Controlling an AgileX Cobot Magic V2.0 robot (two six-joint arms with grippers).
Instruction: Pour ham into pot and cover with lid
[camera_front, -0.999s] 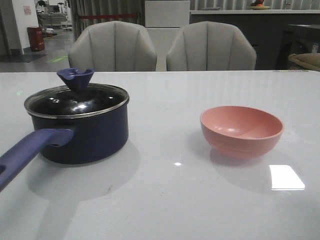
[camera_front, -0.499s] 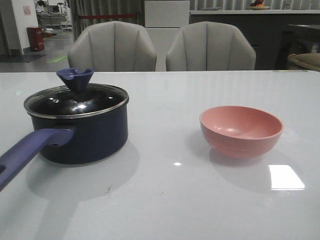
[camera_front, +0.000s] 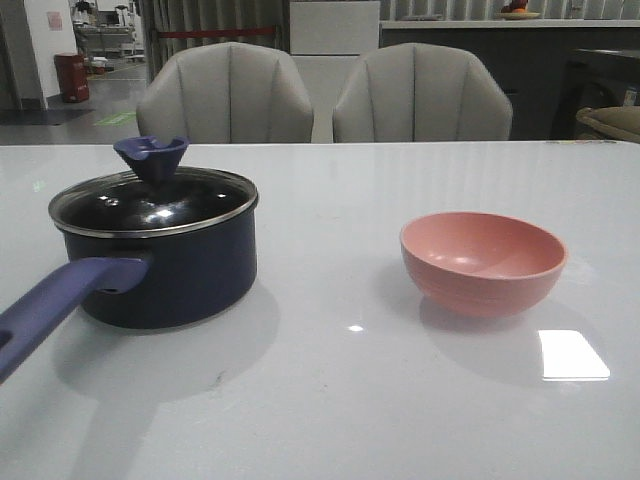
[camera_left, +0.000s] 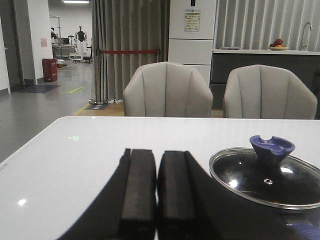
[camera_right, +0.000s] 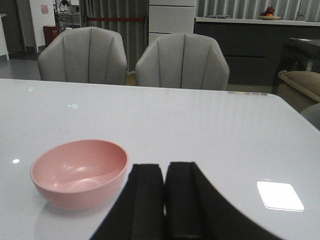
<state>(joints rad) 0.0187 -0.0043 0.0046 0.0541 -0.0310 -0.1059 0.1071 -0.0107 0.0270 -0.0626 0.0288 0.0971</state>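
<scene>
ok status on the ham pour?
Both grippers, left and right, shut, empty. Lid on pot. Pink bowl looks empty; no ham seen.

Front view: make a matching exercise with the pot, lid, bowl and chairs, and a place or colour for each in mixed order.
Things:
1. pot
2. lid
3. bowl
4. chairs

Descriptions:
A. pink, on the table's right side
B. grey, behind the table
C. dark blue, long handle, on the table's left side
D. dark glass, resting on the pot

Pairs: 1-C, 2-D, 3-A, 4-B
</scene>
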